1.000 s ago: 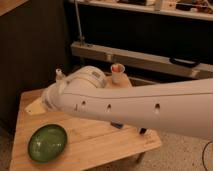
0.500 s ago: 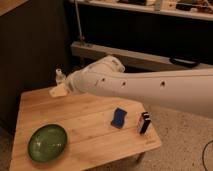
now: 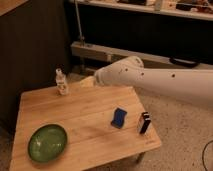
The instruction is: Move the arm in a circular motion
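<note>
While the arm (image 3: 160, 82) reaches in from the right above the far edge of the wooden table (image 3: 85, 120), I see its gripper (image 3: 88, 82), a pale tip to the right of the small bottle (image 3: 61, 83); wide or narrow, I cannot tell.

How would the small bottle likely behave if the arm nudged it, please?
The bottle stands tall and narrow, so it would probably tip easily. It looks small and clear, so likely light, and might roll once down. The arm moves its hand well above the table, to the bottle's right.

White arm (image 3: 165, 82) stretches leftward, pincer (image 3: 87, 82) at its tip.
</note>
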Motion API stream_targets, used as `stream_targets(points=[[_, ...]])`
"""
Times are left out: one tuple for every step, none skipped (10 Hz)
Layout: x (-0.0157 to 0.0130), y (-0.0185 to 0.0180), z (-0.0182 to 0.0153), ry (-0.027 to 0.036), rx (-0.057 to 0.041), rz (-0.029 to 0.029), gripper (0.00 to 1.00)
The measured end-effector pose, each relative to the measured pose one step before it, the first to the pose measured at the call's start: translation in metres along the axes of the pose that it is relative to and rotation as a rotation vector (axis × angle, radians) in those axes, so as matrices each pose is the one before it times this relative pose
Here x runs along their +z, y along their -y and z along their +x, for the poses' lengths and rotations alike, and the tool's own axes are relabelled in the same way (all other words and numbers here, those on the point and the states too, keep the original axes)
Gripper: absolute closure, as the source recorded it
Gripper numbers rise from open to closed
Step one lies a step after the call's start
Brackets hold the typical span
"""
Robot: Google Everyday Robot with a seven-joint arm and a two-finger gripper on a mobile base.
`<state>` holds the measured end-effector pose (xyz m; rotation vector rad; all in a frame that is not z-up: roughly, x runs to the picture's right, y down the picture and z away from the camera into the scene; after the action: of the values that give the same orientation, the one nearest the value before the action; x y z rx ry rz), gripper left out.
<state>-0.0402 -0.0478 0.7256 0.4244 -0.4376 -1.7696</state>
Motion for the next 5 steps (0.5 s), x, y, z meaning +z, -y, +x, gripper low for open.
stream_targets(points=[[0.00825,-0.04044,-0.01077,0.01487,0.05759,-0.03599,0.2],[0.00489,-0.02822,-0.00917,0.01069,0.04235,-0.0262,0.2],[0.00254,-0.03641,-0.0123,0.01011,0.05266,-0.03608,0.2],[-0.00192,-0.03066,-0.01064,0.00678,0.04497,-0.03604,0.2],[-0.00582,-0.02767,-0.0101,0.00124,0.03874,-0.0336,0.2]])
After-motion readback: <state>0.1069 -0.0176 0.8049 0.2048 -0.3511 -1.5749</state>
